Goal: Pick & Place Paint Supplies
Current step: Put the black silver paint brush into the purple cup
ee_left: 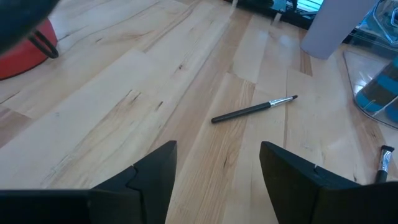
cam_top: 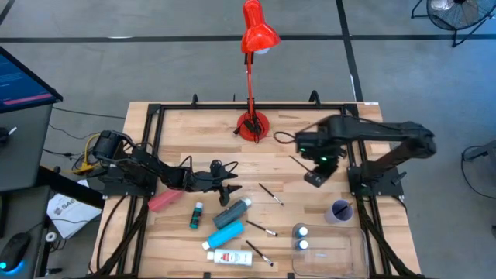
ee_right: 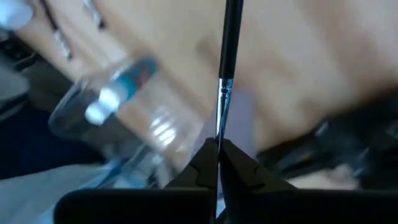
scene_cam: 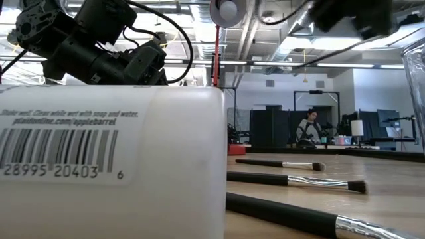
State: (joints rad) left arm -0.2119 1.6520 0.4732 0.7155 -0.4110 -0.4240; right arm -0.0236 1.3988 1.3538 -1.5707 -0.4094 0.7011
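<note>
1. The right gripper [ee_right: 217,163] is hovering over the right half of the table [cam_top: 186,128], its fingers pressed together on a thin brush [ee_right: 229,50], which is sticking straight out from between the tips.
2. The left gripper [ee_left: 217,171] is sitting low near the left-centre of the table with its fingers spread and nothing between them; a loose brush [ee_left: 254,109] is lying on the wood just ahead of it.
3. The bottles and tubes are lying toward the front edge: a blue bottle [cam_top: 231,213], a small green one [cam_top: 197,215], a white tube [cam_top: 228,256] and a pink one [cam_top: 164,200].
4. Two more bottles are standing in the tray [cam_top: 353,252] at the front-right corner, beside the cup [cam_top: 339,211].
5. A brush is probably light, stiff and slim, so a pinch mid-handle should be holding best; the round handle may be rolling or twisting in a loose grip.
</note>
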